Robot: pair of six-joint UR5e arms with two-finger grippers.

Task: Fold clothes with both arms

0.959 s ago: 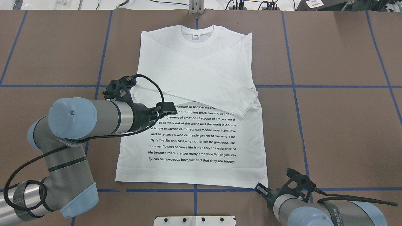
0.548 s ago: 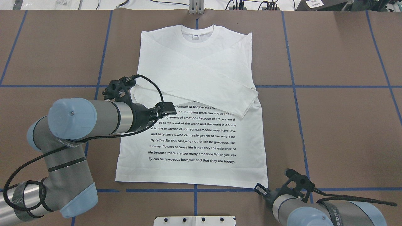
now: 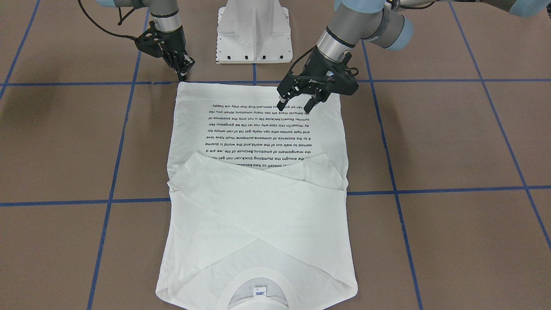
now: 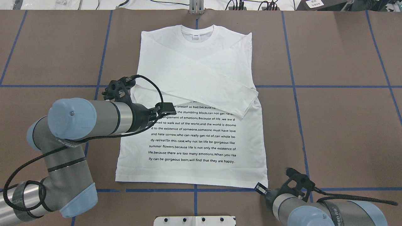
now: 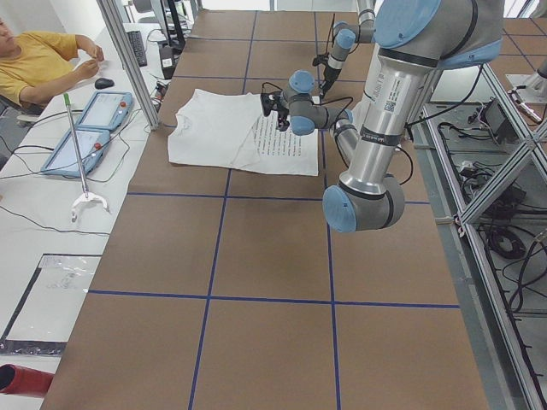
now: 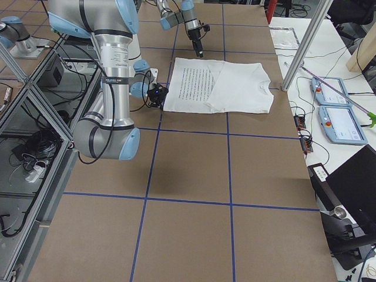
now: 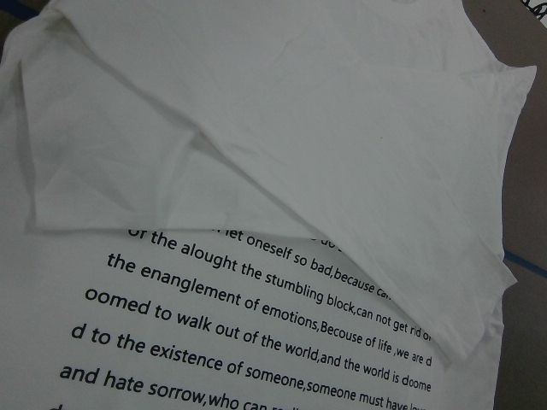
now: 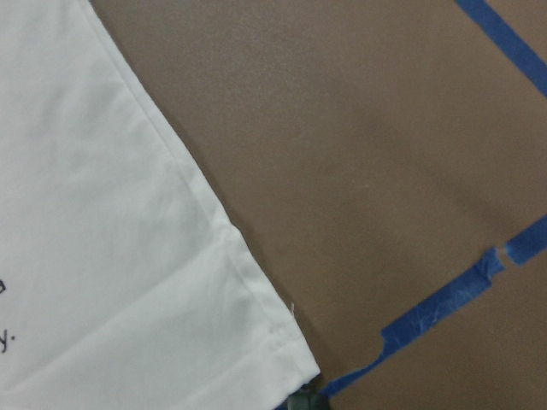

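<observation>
The white shirt lies flat on the brown table, collar away from me, both sleeves crossed over the chest and the black text facing up. My left gripper hovers open over the printed part, near the shirt's left side, with nothing between its fingers. The left wrist view shows mostly the sleeves and text. My right gripper is down at the hem's right corner, just off the cloth, fingers together. That corner shows in the right wrist view, with the dark fingertips at its point.
The white pedestal base stands at the table's near edge between the arms. Blue tape lines grid the brown surface. Beyond the far edge are cables, two teach pendants and a seated person.
The right wrist has stayed in place at the hem corner. The left arm and the shirt have not moved.
</observation>
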